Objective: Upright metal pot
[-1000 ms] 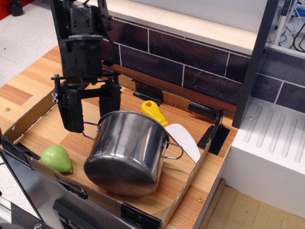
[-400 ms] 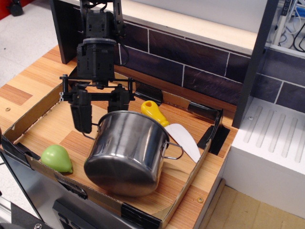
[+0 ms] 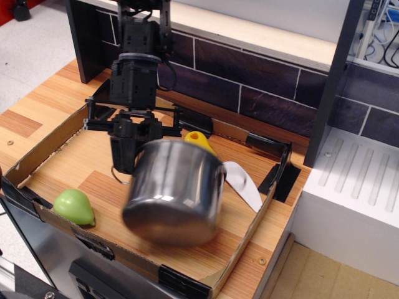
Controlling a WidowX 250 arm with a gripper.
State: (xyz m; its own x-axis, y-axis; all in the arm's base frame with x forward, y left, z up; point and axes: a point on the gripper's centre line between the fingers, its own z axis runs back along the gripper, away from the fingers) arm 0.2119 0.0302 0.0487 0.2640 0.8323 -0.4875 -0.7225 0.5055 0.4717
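The black gripper (image 3: pixel 138 144) was seen with fingers closed together, one finger (image 3: pixel 122 151) outside the rim of the shiny stainless steel cylindrical pot (image 3: pixel 174 193), which was blurred and tilted inside the shallow cardboard tray (image 3: pixel 37 159). A yellow-handled white spatula (image 3: pixel 234 177) lay at three o'clock, a green pear-shaped toy (image 3: pixel 73 206) at eight o'clock.

The arm is matte black all over, built of blocky housings stacked above a rounded wrist collar. Thin black cables loop down its side. A flat crossbar with small pale screws at its ends carries the gripper (image 3: pixel 138 149), whose fingers (image 3: pixel 122 151) are thick, dark slabs, seemingly plastic.
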